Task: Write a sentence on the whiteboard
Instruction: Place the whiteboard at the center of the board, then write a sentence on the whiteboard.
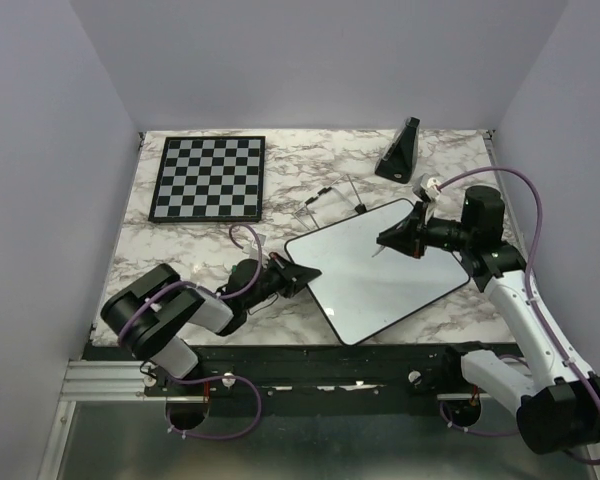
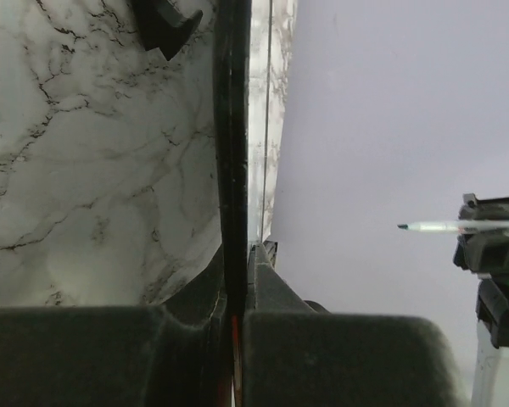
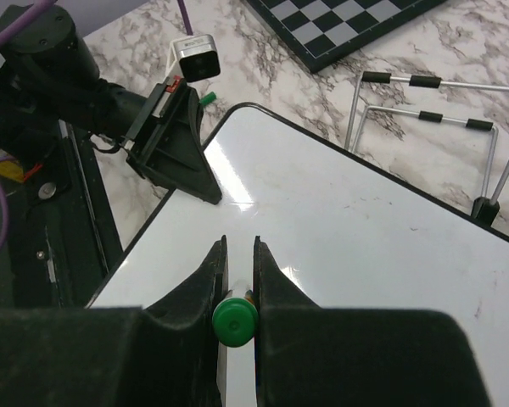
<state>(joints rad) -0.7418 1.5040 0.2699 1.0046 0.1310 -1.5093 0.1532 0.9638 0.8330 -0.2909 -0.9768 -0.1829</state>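
Right tool [image 3: 237,248] clamps a green-capped marker [image 3: 235,320]; left tool [image 1: 302,275] clamps the whiteboard [image 1: 380,285] edge.

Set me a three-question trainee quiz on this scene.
1. True or false: writing shows on the whiteboard.
2. What does the right gripper hold? A) a marker B) a chess piece C) nothing
3. Fill in: the left gripper is clamped on the whiteboard's ____.
Key: 1 false; 2 A; 3 edge.
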